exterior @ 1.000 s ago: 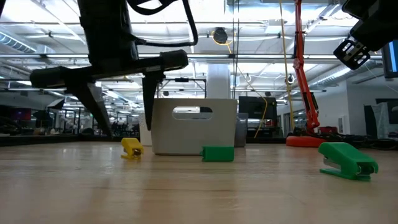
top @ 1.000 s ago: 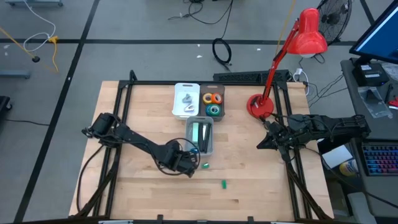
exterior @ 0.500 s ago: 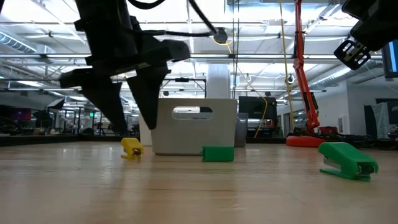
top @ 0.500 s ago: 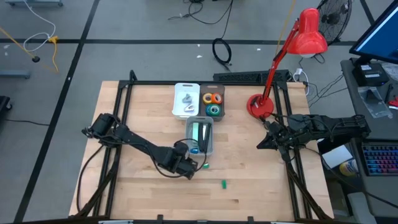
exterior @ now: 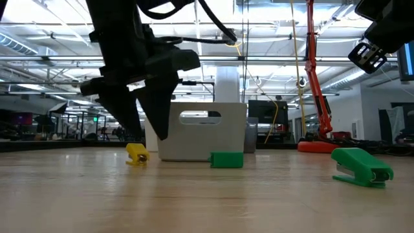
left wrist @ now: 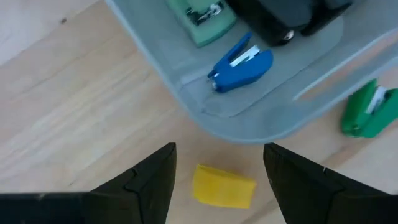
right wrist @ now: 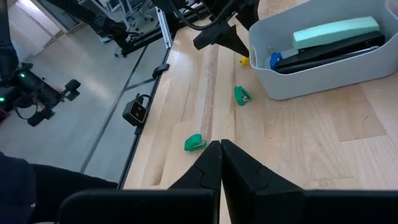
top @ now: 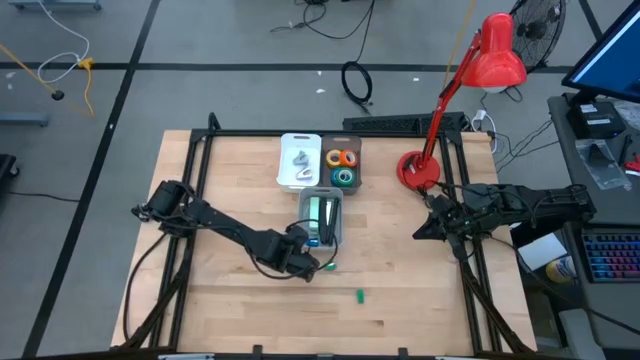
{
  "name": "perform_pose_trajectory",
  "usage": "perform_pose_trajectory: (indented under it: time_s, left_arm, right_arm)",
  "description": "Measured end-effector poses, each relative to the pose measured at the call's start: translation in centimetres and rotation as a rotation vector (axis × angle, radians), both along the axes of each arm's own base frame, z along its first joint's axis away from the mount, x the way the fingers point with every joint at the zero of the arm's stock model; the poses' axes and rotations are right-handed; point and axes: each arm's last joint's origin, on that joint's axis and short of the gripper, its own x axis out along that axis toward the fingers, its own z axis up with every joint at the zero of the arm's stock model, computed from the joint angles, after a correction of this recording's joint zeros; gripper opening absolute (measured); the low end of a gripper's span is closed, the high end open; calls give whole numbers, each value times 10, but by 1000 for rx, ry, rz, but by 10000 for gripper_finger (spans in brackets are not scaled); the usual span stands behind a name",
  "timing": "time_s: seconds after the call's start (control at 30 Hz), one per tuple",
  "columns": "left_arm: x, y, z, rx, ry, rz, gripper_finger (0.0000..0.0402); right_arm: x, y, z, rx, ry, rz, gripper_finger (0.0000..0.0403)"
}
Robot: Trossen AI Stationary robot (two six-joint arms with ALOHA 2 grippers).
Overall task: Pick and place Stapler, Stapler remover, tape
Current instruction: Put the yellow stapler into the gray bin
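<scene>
A small yellow piece (left wrist: 224, 185) lies on the wooden table just in front of the grey bin (left wrist: 261, 118). My left gripper (left wrist: 219, 180) hovers over it, open and pointing steeply down, one finger on each side and touching nothing; the low view shows the gripper (exterior: 147, 137) above the piece (exterior: 136, 154). The bin (top: 322, 220) holds a mint-green stapler (left wrist: 202, 15), a black stapler (left wrist: 292, 15) and a small blue one (left wrist: 241, 65). Tape rolls (top: 342, 168) sit in a box at the back. My right gripper (right wrist: 220, 149) waits shut at the table's right edge (top: 420, 232).
Two small green pieces lie on the table: one beside the bin (top: 330, 266), one nearer the front edge (top: 359, 295). A white tray (top: 300, 160) with grey staple removers stands behind the bin. A red desk lamp (top: 420, 170) stands at the back right.
My left gripper has rolled about its own pointing line while staying over the yellow piece; its fingers, seen spread wide apart in the low view before, now stand turned and closer together in that view. The pieces on the table have not moved.
</scene>
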Motion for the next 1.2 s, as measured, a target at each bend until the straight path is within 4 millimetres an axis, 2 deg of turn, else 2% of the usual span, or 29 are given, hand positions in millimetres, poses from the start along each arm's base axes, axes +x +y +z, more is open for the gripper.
perform_pose_trajectory:
  time_s: [0.27,0.67,0.9,1.2]
  left_arm:
    - [-2,-6,-13,-113,-35,-7,246]
    - [-11,-27,-14,-245,-15,97,246]
    - [-10,-24,-14,-210,-49,161,246]
    - [-9,-15,-14,-171,-10,92,246]
  right_arm:
    - [0,0,0,12,5,-6,0]
    - [0,0,0,9,4,-6,0]
    - [0,0,0,2,1,-3,0]
    - [0,0,0,12,4,-4,0]
